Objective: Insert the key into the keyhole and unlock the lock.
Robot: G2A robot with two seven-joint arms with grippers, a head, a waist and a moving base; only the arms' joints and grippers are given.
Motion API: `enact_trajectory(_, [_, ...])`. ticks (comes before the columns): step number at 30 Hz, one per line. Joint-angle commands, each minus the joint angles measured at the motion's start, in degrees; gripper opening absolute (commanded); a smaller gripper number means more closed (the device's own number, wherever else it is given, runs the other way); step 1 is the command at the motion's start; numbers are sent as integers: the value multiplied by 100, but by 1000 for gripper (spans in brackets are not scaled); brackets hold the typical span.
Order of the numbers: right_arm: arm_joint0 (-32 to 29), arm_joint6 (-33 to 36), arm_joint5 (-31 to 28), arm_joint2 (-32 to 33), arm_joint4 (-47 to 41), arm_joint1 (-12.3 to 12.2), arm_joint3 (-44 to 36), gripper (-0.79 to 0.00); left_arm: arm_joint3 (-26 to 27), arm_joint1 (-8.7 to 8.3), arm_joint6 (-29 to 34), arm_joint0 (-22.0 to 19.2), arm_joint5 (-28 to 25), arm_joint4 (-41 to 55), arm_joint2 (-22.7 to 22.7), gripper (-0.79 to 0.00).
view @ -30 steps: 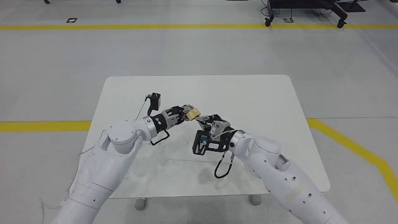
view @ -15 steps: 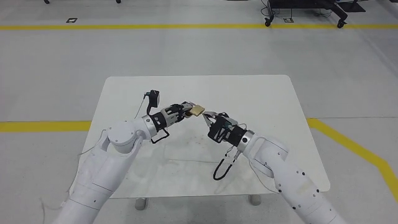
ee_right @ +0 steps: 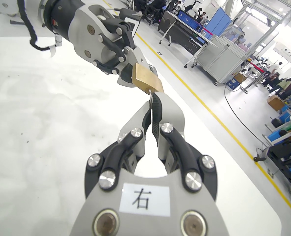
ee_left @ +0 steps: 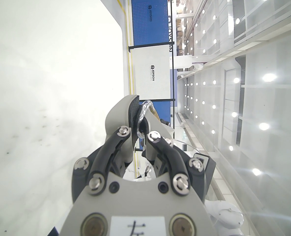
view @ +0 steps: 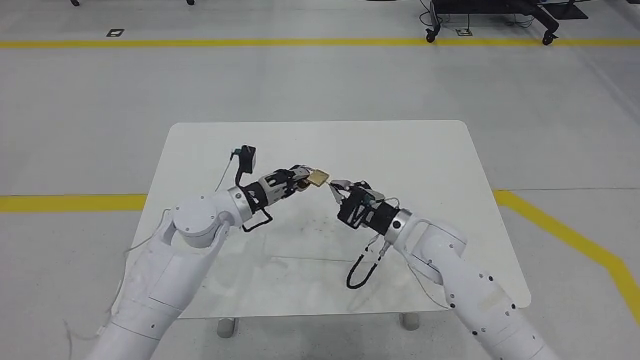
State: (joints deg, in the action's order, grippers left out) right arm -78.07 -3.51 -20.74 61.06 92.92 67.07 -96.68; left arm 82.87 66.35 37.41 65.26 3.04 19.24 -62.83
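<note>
A brass padlock (ee_right: pixel 147 81) hangs above the middle of the white table (view: pixel 420 150), and my left gripper (ee_right: pixel 129 71) is shut on its steel shackle (ee_left: pixel 143 114). In the top view the lock (view: pixel 318 176) sits between the two arms. My right gripper (ee_right: pixel 152 100) is shut on a thin metal key (ee_right: pixel 150 95), whose blade meets the bottom face of the lock at the keyhole. How deep the key sits is hidden by my fingertips. The right gripper (view: pixel 340 189) lies just right of the lock.
Both arms meet over the table's centre, held off its surface. A black cable (view: pixel 358 265) loops down from the right forearm. The table edge (ee_right: pixel 236 155) runs well away from the right gripper, with floor and a yellow line (view: pixel 300 42) beyond.
My right gripper turned and closed in on the lock's bottom. The left gripper with the lock barely moved.
</note>
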Motion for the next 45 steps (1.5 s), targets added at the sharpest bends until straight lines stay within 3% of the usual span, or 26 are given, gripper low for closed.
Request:
enact_trajectory(1, [18,64,10,-43,73,7,-29,-570,8,3,24,-2,14,-39,15,-785])
enact_trajectory(7, [70,104,7,-67,124,19,-19,-542,18,7,61,-7,21,-126,21,-785])
enact_trajectory(14, [-12,-46,-165,238,-51,-31,-51,-394,18,12,99,-22,108,-288,60,-785])
enact_trajectory(16, [-130,-157,-135,499,-259,-64,-88,-302,-11,13,151,-41,222,-331,88,-785])
enact_trajectory(19, [-390,-311,-85,983,-504,-130,-246,0,-102,15,373,-113,517,-476,202,-785])
enact_trajectory(21, [-564,-430,-104,1281,-711,-167,-359,0,-172,13,565,-215,728,-757,340,-785])
enact_trajectory(28, [-564,-430,-104,1281,-711,-167,-359,0,-220,28,796,-402,919,-1732,806,-785])
enact_trajectory(30, [-564,-430,-104,1281,-711,-167,-359,0,-220,33,769,-421,898,-1816,836,-554])
enact_trajectory(32, [-564,-430,-104,1281,-711,-167,-359,0,-225,35,725,-422,903,-1885,851,-446])
enact_trajectory(43, [-564,-430,-104,1281,-711,-167,-359,0,-192,40,637,-420,812,-2063,841,-397])
enact_trajectory(45, [-564,-430,-104,1281,-711,-167,-359,0,-166,33,544,-397,716,-2013,754,-296])
